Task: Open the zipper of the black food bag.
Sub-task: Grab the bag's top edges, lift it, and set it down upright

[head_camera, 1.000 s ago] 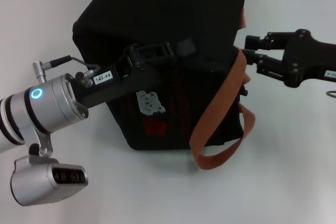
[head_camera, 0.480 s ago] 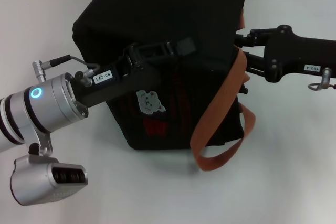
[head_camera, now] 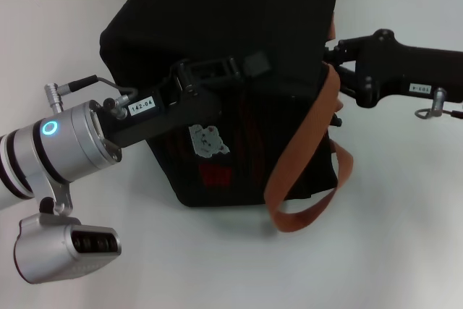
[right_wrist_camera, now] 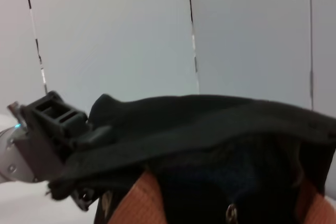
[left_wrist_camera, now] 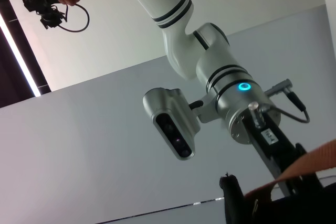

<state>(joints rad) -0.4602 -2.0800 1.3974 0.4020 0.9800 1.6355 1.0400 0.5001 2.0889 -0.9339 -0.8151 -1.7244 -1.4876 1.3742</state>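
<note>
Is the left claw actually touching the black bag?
Touching: in the head view the left gripper presses into the black food bag, its tips on the fabric with no gap.

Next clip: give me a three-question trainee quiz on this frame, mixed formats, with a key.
1. True or false: the black food bag lies flat and folded on the table.
2. Multiple choice: which side of the bag is the right gripper at? A) the side where the orange-brown strap hangs B) the side with the bear patch C) underneath the bag
3. Fill in: the left gripper is pressed against the bag's ____ face.

Key: 1 false, it stands upright and boxy. 2 A. 3 front, just above the bear patch.
</note>
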